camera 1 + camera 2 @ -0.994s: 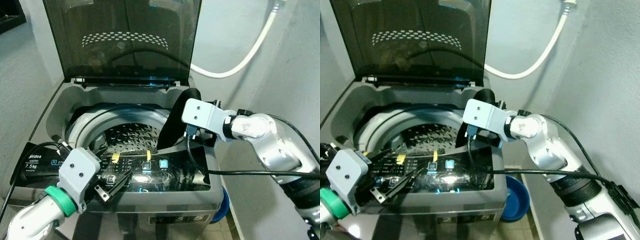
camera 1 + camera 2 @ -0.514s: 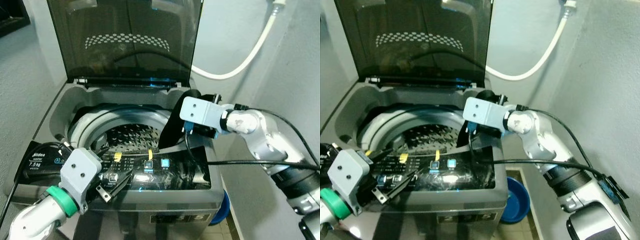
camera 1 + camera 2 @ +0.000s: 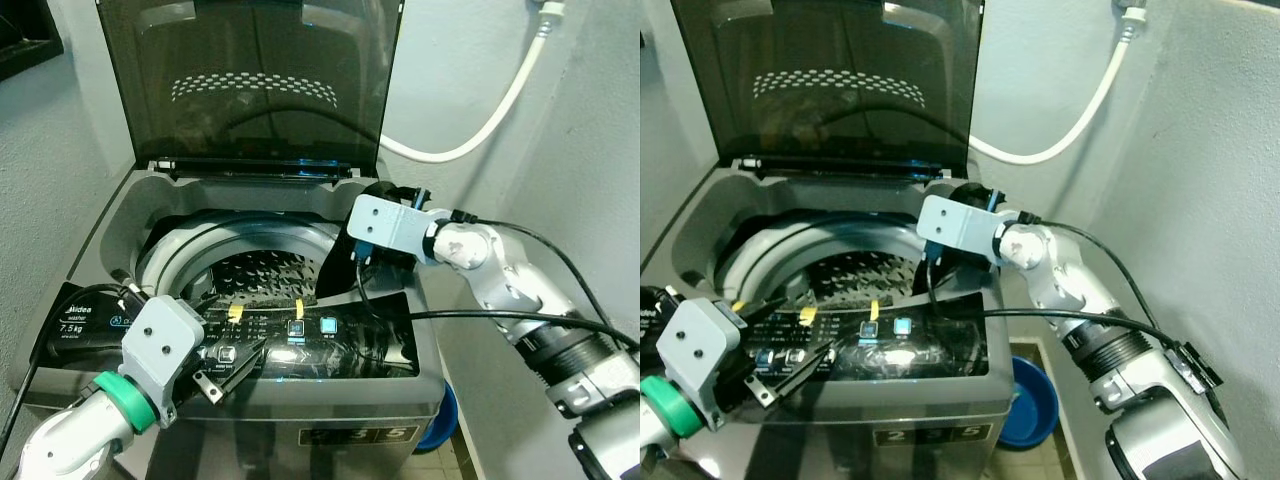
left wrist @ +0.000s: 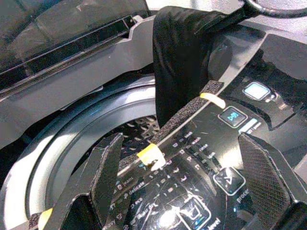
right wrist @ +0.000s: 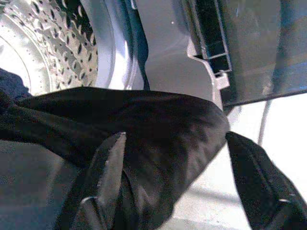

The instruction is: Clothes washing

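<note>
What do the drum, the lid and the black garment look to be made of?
Drum: seemingly stainless steel, shiny, with punched holes that catch the light.
Lid: probably tinted glass or plastic; dark, see-through and glossy, with reflections on it.
Garment: soft black fabric, matte, folding and draping over the tub's edge between the right gripper's fingers; the weave cannot be made out.

The washing machine [image 3: 130, 215] is a grey top-loader with its dark tinted lid [image 3: 250, 80] raised upright at the far side, leaving the perforated steel drum [image 3: 265, 270] open. Its glossy black control panel [image 3: 300, 345] runs along the near edge, with lit blue buttons and small yellow tape tabs. A black garment [image 3: 345, 250] hangs draped over the right rim of the tub, its lower end dropping into the drum beside the panel's far right corner.
</note>
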{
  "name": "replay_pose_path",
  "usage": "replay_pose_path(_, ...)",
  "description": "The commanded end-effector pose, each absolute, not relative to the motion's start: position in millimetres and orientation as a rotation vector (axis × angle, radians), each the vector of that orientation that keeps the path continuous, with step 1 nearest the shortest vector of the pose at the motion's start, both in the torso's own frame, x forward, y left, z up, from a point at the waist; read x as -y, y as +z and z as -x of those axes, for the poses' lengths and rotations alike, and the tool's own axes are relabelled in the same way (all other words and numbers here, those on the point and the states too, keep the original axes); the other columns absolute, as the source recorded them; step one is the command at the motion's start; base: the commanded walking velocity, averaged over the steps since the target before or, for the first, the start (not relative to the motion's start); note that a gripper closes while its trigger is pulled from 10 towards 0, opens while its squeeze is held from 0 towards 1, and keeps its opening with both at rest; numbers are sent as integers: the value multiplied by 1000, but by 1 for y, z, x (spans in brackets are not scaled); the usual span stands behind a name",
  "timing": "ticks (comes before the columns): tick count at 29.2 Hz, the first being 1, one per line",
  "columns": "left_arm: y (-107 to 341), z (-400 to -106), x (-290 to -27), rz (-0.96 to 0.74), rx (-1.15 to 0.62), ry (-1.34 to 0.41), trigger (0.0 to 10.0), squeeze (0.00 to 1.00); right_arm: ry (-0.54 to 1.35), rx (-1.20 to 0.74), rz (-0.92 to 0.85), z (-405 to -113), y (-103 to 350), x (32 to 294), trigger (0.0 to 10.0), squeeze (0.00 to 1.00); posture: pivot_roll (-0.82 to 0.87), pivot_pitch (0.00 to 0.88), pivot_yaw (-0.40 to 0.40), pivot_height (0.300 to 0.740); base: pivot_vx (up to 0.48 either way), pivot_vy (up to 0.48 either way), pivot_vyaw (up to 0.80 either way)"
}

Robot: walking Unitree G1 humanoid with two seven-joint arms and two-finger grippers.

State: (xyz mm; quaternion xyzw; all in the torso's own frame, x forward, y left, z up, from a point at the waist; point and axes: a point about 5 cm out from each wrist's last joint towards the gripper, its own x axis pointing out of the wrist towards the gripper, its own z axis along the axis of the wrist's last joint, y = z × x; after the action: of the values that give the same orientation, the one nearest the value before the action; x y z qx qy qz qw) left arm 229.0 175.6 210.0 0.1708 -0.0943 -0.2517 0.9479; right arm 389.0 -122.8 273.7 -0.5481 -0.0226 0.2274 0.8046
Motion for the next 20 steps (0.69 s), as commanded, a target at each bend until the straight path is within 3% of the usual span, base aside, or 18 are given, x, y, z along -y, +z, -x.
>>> replay_pose_path(1,206,-229,-177,-347,171,-506,10000,0,486,-37,1143,-393,255,132,0,0,125,70,32,740,0,0,0)
replay_pose_path(20,206,-230,-176,-347,171,-501,10000,0,498,17,1097,-397,254,117,0,0,124,74,28,740,0,0,0)
